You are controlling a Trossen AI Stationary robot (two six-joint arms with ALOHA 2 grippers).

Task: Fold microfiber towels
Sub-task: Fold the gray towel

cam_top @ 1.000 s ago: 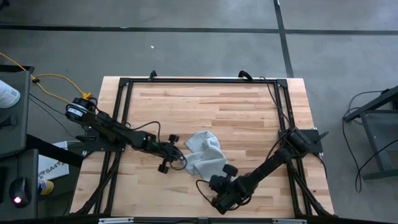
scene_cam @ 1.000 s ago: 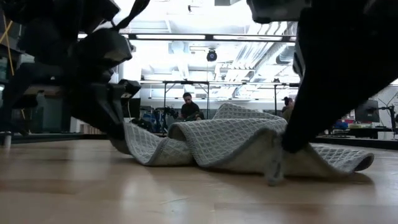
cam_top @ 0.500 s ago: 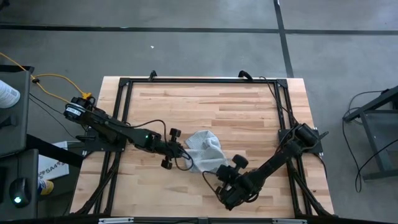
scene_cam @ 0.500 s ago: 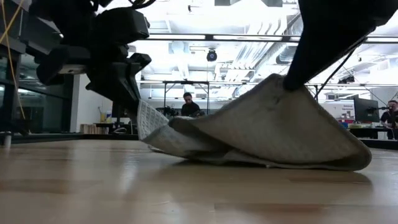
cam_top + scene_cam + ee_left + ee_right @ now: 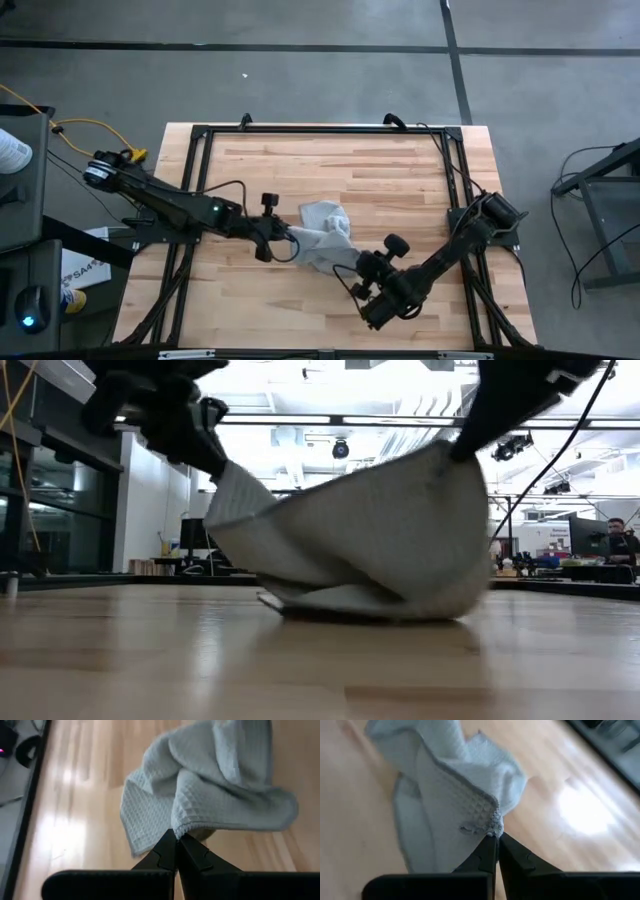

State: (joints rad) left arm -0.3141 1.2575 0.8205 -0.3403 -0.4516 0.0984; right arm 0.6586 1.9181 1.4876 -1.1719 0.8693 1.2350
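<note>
Pinching towel (image 5: 322,240) at two corners: my left pincer (image 5: 176,841) clamped on left edge, my right pincer (image 5: 494,840) clamped on right corner. Towel hanging bunched between them, lower folds touching counter (image 5: 380,170) centre. Pincers lying close together; judging they need spreading left-right to stretch cloth flat.

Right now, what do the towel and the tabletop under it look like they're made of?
Towel: soft woven cloth, light grey and matte. The waffle-like grid weave and its limp drape between the shut left gripper and shut right gripper suggest microfiber, though the fibre itself can't be confirmed.
Tabletop: wood planks, pale with visible grain and joints; a light sheen suggests a sealed finish.
</note>
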